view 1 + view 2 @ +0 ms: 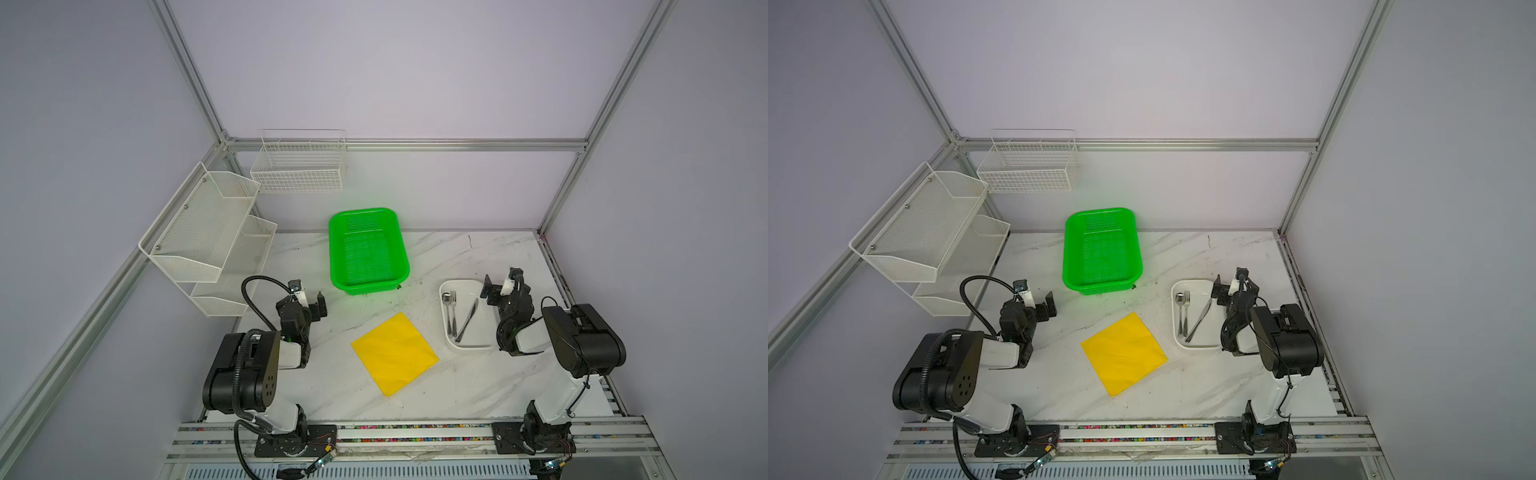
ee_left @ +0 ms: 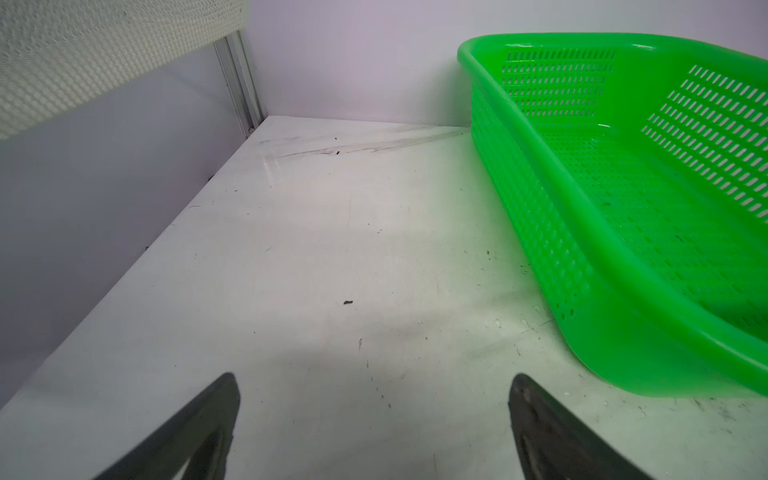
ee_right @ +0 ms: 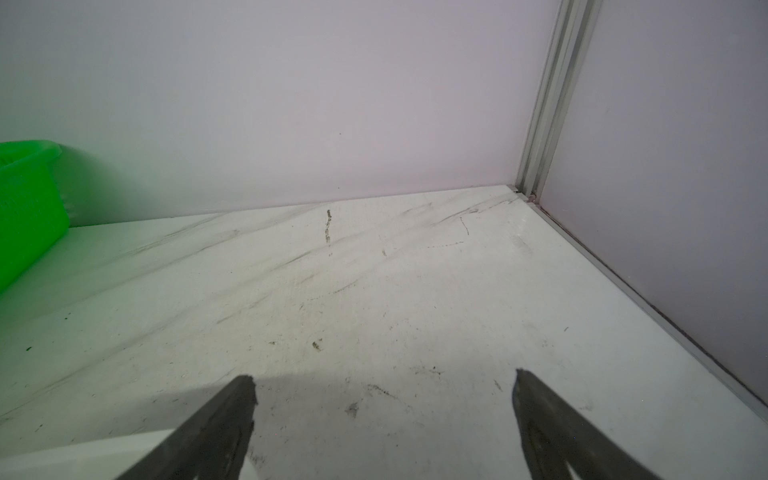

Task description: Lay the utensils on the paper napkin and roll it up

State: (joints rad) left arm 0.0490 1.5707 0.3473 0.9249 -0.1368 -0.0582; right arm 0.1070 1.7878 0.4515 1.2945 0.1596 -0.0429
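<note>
A: Surface?
B: White marbled table, scuffed. Grey walls on three sides, metal rail along the front.
A: Napkin?
B: Napkin is bright yellow, square, flat on the table, turned corner-forward like a diamond, faint creases. It sits mid-table between the two arms, toward the front.
A: Utensils?
B: All three are shiny silver and in the tray. Spoon and fork lie side by side, handles toward the front; can't tell if they touch. Knife is to their right, slanted, apart from them. None touches the napkin.
A: Room around it?
B: Bare table on every side of the napkin. Tray is near its right corner, apart. Basket is behind it, apart, up by the back wall. Mesh shelf hangs over the table's left edge.
A: Basket contents?
B: Only its slotted green floor shows.
A: Grippers?
B: Left gripper is spread wide, nothing between the fingers, low over bare table left of the basket. Right gripper is spread wide too, holding nothing, by the tray's back right corner.
</note>
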